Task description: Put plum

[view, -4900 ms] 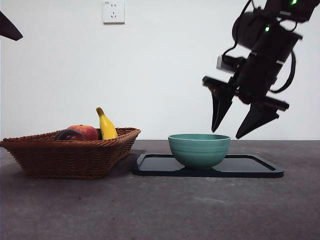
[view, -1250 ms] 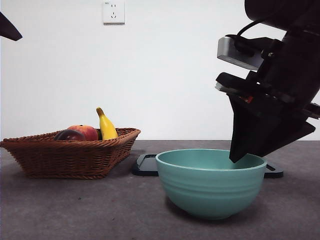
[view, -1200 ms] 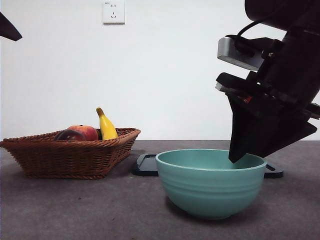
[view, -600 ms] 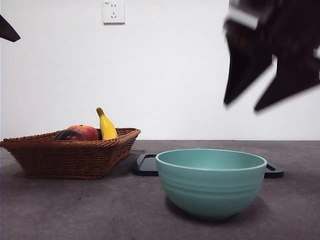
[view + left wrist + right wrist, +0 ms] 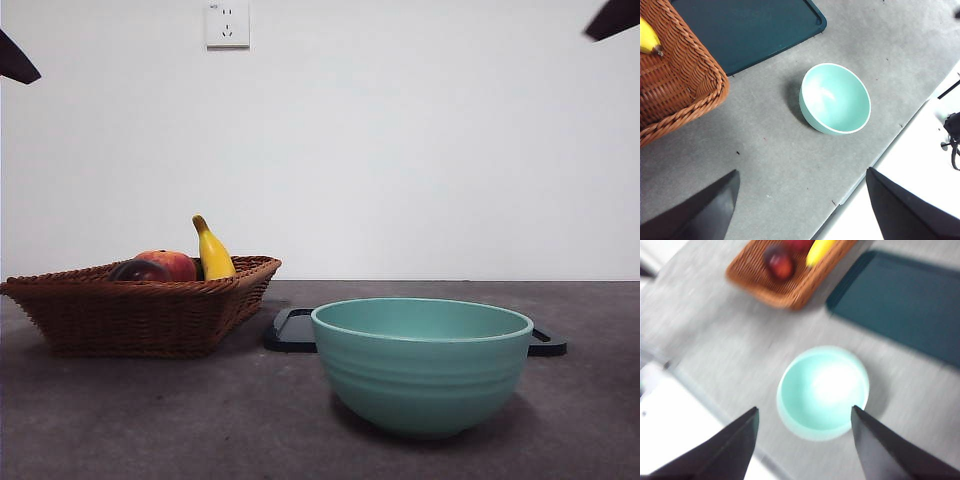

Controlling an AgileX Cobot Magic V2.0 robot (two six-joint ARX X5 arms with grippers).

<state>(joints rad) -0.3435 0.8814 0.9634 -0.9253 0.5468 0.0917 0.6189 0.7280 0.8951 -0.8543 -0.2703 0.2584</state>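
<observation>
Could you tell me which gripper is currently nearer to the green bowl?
Right. The right gripper is open, up and off to the right of the green bowl; the left gripper waits off to one side.

Grey table (image 5: pixel 150 420). Wicker basket (image 5: pixel 140 315) at left. Teal bowl (image 5: pixel 422 362) near, right of centre. Dark tray (image 5: pixel 292 330) farther back, partly hidden behind bowl, just right of basket.

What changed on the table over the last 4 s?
The right claw carried the green bowl off the dark tray to bare table nearer the camera, let go, then rose clear; it is now open, up and off to the right of the bowl. The basket, plum, peach and banana stayed put. The left claw kept waiting, open.
</observation>
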